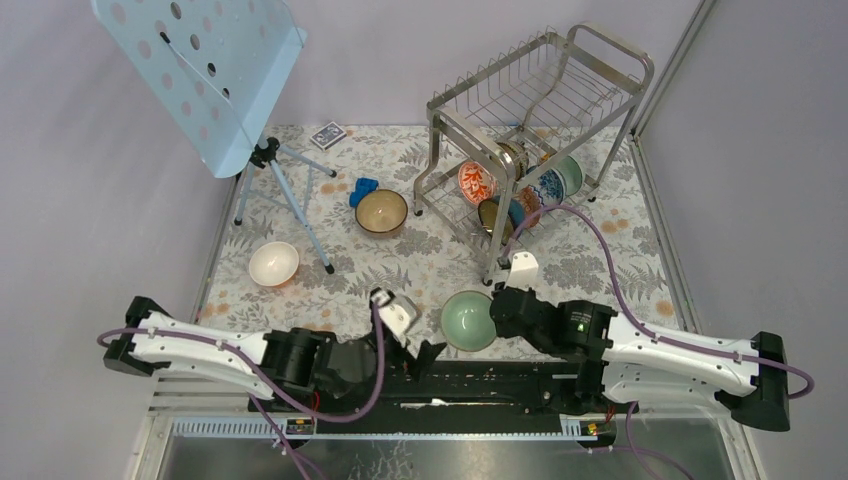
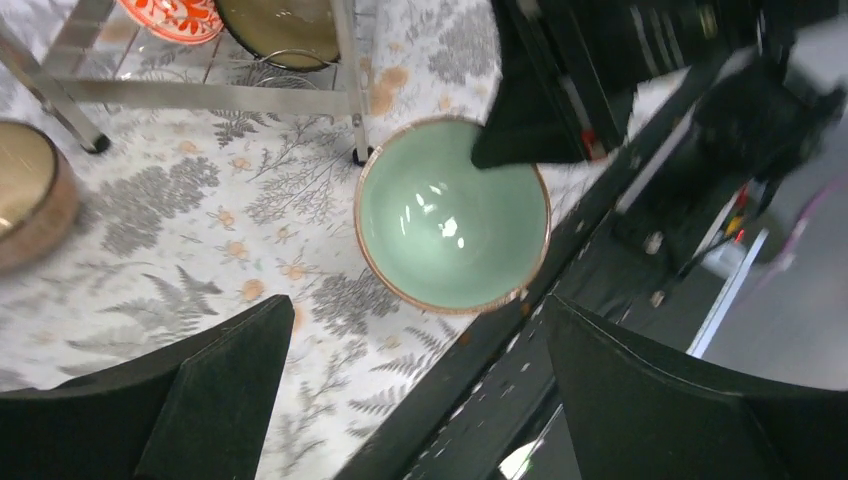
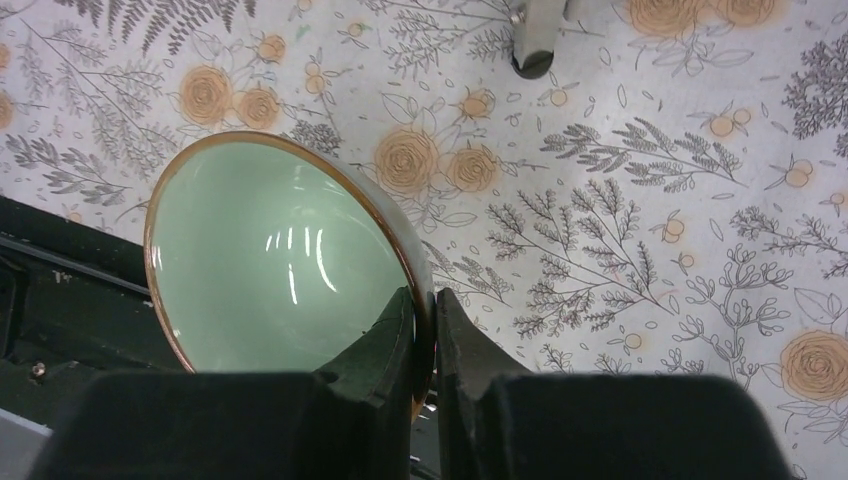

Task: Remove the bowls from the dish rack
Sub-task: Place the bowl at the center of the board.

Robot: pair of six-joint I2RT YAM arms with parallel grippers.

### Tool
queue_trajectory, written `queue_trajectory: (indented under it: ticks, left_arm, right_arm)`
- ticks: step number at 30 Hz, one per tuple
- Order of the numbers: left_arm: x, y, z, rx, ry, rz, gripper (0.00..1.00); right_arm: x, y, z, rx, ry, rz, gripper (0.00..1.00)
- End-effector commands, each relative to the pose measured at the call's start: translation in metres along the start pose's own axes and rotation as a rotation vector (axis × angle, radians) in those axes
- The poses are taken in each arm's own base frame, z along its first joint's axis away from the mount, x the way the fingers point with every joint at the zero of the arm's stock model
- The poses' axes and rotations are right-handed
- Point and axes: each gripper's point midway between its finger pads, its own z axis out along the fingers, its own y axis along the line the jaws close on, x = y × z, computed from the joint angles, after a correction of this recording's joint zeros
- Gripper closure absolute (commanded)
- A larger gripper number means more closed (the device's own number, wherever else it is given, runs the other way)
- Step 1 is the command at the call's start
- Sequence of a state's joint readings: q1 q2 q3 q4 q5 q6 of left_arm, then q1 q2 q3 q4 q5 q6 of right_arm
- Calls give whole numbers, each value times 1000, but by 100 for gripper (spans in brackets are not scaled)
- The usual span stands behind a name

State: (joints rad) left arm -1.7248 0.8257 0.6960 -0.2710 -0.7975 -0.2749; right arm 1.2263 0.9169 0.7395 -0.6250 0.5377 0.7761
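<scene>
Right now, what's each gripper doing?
Left gripper: open, empty.
Right gripper: shut on the green bowl, at its rim.

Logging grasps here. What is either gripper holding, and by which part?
The right gripper pinches the pale green bowl by its rim, one finger inside, one outside. The left gripper is open and holds nothing.

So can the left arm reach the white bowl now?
Probably yes: the left tool is open and empty, and the white bowl sits uncovered on the left, though a tripod leg stands close beside it.
</scene>
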Motion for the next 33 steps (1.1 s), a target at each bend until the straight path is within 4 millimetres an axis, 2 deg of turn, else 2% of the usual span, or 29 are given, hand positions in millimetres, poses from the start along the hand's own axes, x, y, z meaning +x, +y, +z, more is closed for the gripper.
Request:
queue_trajectory:
  ticks: [1, 3, 6, 10, 13, 17, 22, 23, 27, 33]
  left_arm:
    - [-35, 4, 15, 0, -130, -531, 1]
    - [-25, 23, 34, -78, -55, -676, 1]
    - [4, 49, 60, -178, 119, -847, 5]
    - [31, 44, 82, -158, 264, -931, 13]
    - [36, 40, 86, -152, 291, -924, 16]
    - [30, 42, 83, -140, 273, -899, 17]
    - [34, 40, 82, -119, 284, -866, 17]
    - [36, 39, 83, -117, 294, -855, 19]
    - [44, 39, 86, -123, 325, -813, 40]
    - [41, 39, 90, -122, 327, -784, 44]
  right_arm:
    - [-21, 20, -2, -90, -101, 151, 100]
    - [-21, 20, 0, -81, -106, 166, 100]
    - [-24, 21, 3, -68, -119, 196, 100]
    - [-26, 23, 7, -61, -137, 249, 100]
    - [-24, 22, 11, -51, -140, 290, 100]
    - [-21, 19, 14, -40, -145, 323, 100]
    - [-20, 15, 16, -22, -154, 349, 100]
    - [-22, 17, 16, -28, -158, 355, 100]
    - [-28, 23, 12, -64, -172, 395, 100]
    - [-31, 27, 11, -65, -166, 411, 100]
